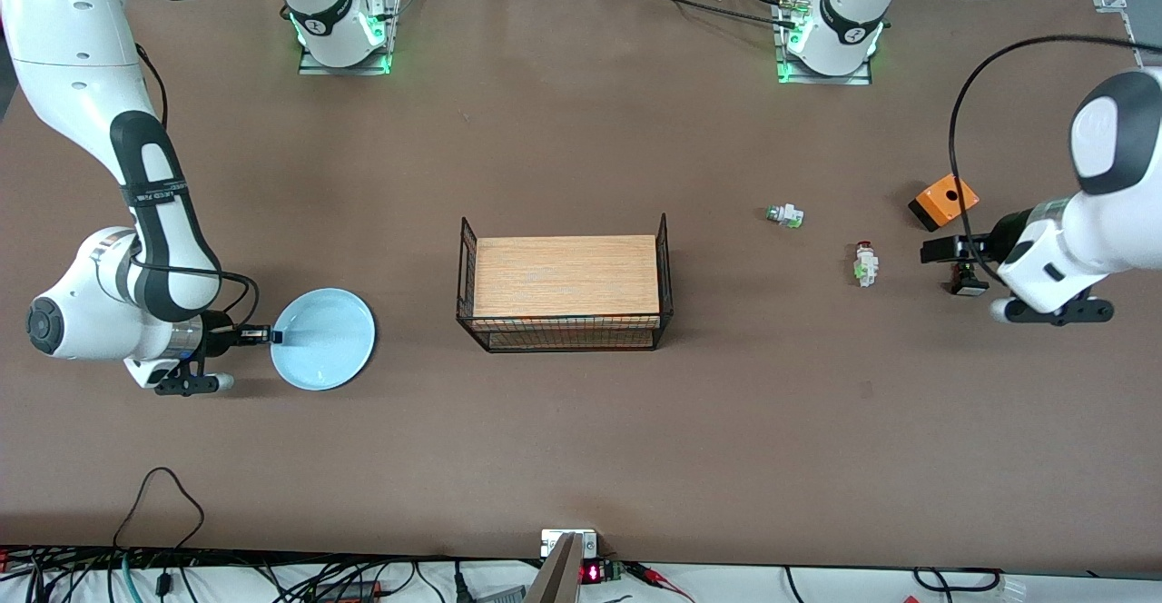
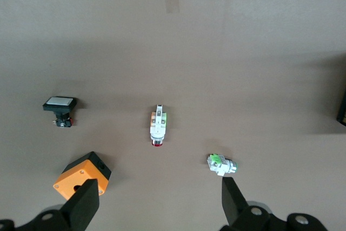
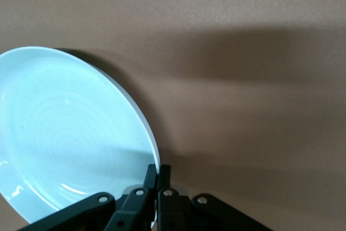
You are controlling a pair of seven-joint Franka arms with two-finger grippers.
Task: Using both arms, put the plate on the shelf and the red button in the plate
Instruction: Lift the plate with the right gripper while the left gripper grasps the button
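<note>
The pale blue plate is at the right arm's end of the table. My right gripper is shut on its rim. In the right wrist view the gripper pinches the plate's edge, and the plate looks tilted with a shadow under it. The red button, a white part with a dark red cap, lies on the table toward the left arm's end. My left gripper is open and empty above the table beside it. In the left wrist view the red button lies ahead of the open gripper.
A wire rack with a wooden top stands mid-table. An orange box, a small black-and-white piece and a white piece with a green tip lie around the red button. Cables run along the table's near edge.
</note>
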